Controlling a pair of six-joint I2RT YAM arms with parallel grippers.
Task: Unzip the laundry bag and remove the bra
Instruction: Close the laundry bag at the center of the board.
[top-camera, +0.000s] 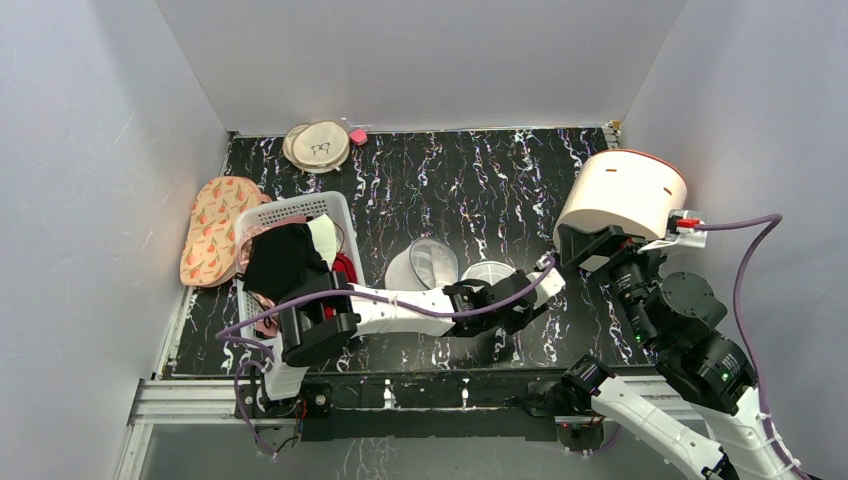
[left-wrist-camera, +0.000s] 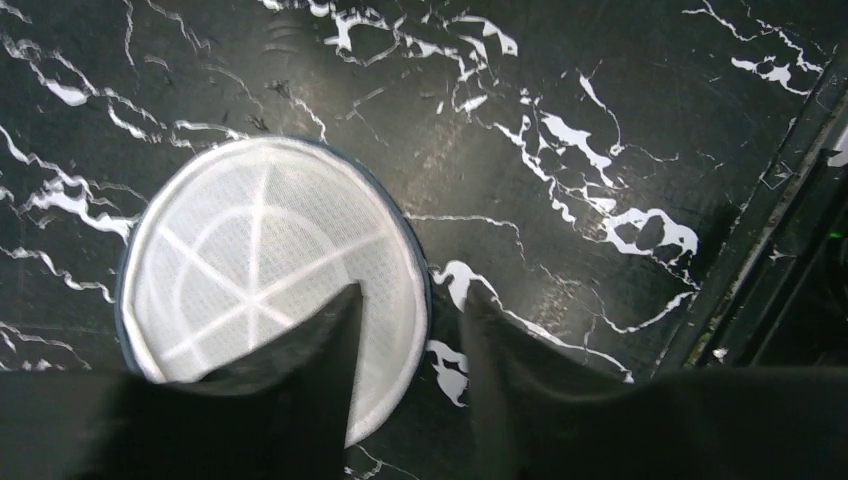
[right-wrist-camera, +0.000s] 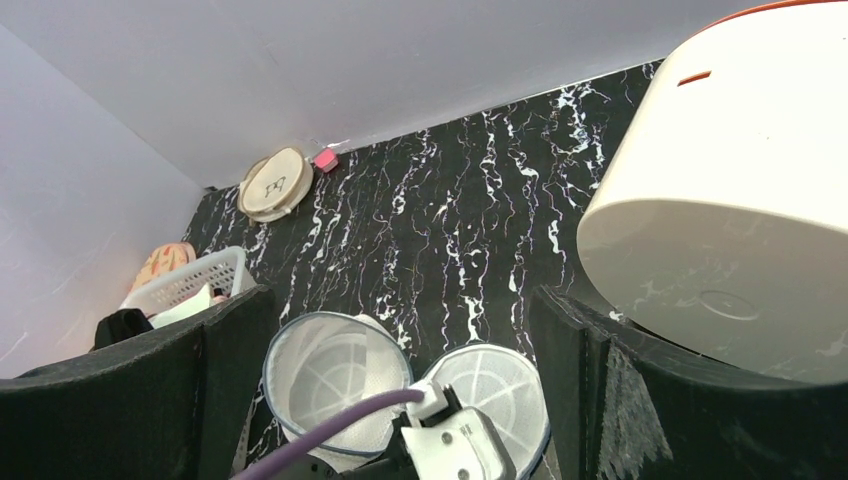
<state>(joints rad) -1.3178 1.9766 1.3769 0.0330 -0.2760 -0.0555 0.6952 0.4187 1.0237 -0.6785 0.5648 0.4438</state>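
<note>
The laundry bag lies open on the black marble table as two white mesh halves with dark rims, one on the left (top-camera: 432, 262) and one on the right (top-camera: 487, 272). Both show empty mesh in the right wrist view, the left half (right-wrist-camera: 330, 370) and the right half (right-wrist-camera: 500, 385). No bra shows in them. My left gripper (top-camera: 515, 305) is open low over the right half (left-wrist-camera: 270, 260); its jaws (left-wrist-camera: 410, 300) straddle the rim, one finger over the mesh, one over the table. My right gripper (top-camera: 572, 248) is open and empty (right-wrist-camera: 400, 300), raised to the right of the bag.
A big cream drum (top-camera: 620, 195) stands at the right, close to my right gripper. A white basket (top-camera: 300, 210) with black, pink and red clothes stands at the left. An orange patterned item (top-camera: 212, 225) lies beside it. Beige round discs (top-camera: 318, 145) lie at the back.
</note>
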